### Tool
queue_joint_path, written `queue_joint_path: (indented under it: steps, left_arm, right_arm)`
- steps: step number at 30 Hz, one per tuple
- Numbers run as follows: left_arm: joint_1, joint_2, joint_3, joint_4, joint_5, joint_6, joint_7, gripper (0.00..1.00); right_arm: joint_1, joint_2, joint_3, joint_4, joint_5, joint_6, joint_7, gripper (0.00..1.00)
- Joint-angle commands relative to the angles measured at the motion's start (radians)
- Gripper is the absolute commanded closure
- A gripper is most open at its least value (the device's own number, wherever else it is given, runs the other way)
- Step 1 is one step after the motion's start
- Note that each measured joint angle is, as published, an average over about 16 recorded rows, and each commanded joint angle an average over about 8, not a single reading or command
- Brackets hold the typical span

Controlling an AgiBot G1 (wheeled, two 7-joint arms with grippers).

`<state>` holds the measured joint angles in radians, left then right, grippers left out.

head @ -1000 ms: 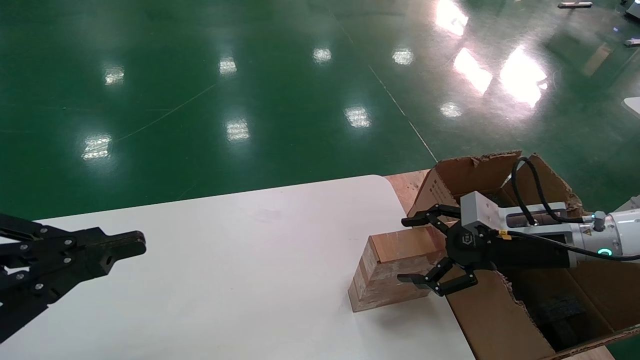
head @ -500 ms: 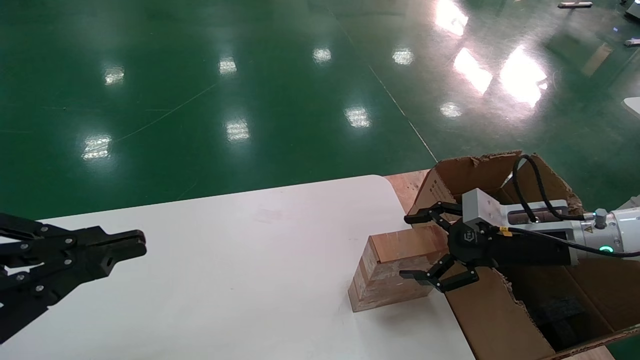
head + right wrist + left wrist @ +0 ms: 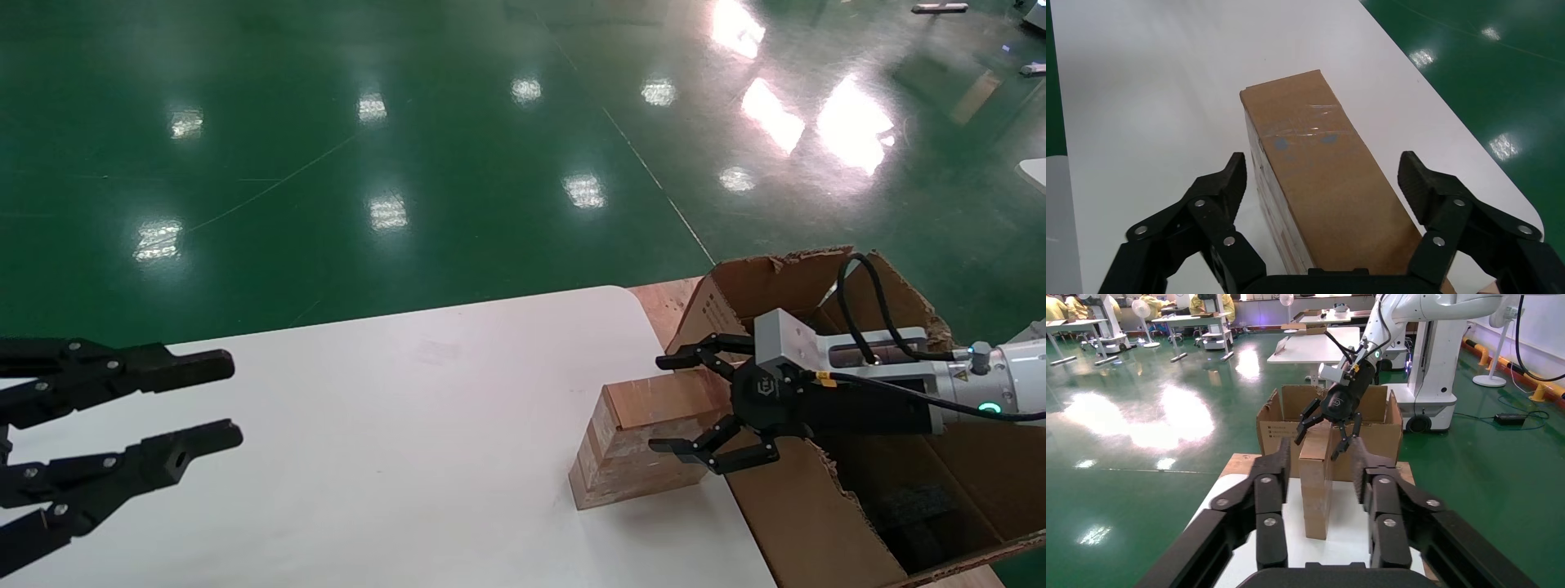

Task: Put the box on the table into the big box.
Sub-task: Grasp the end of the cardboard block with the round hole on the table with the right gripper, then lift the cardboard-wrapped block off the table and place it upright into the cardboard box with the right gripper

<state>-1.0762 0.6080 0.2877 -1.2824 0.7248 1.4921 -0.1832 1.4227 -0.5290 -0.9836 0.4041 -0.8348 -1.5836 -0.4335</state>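
The small brown box (image 3: pixel 633 445) stands on the white table (image 3: pixel 392 441) near its right edge, next to the big box (image 3: pixel 825 506). My right gripper (image 3: pixel 674 404) is open, with one finger on each side of the small box's right end and not touching it; the right wrist view shows the box (image 3: pixel 1327 177) between the spread fingers (image 3: pixel 1220 190). My left gripper (image 3: pixel 216 400) is open over the table's left side, far from the box. In the left wrist view the box (image 3: pixel 1315 478) stands ahead between its fingers (image 3: pixel 1269 490).
The big box (image 3: pixel 1291 425) sits on a wooden pallet (image 3: pixel 662 298) off the table's right end, with ragged flaps and black foam (image 3: pixel 923 506) inside. Green floor lies beyond the table. Other tables and a white robot base (image 3: pixel 1438 361) stand behind.
My left gripper has opened from shut. My right gripper stays open around the box's end, with only a slight shift.
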Motion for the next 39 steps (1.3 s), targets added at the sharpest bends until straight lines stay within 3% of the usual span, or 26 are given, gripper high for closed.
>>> queue_joint_path:
  steps: [1,22,26,31,39]
  left_arm:
    - [0.000,0.000,0.000,0.000,0.000,0.000,0.000,0.00]
    - [0.000,0.000,0.000,0.000,0.000,0.000,0.000,0.00]
    - [0.000,0.000,0.001,0.001,0.000,0.000,0.000,0.00]
    - [-0.001,0.000,0.001,0.001,0.000,0.000,0.001,0.00]
    - [-0.001,0.000,0.001,0.001,-0.001,0.000,0.001,0.00]
  right_arm:
    - [-0.001,0.000,0.001,0.001,0.000,0.000,0.000,1.00]
    - [0.008,0.013,0.005,0.039,0.017,0.006,0.035,1.00]
    - [0.044,0.054,0.014,0.130,0.052,0.009,0.127,1.00]
    - [0.118,0.138,0.037,0.277,0.102,0.031,0.311,1.00]
    - [0.216,0.284,0.098,0.384,0.184,0.159,0.589,1.00]
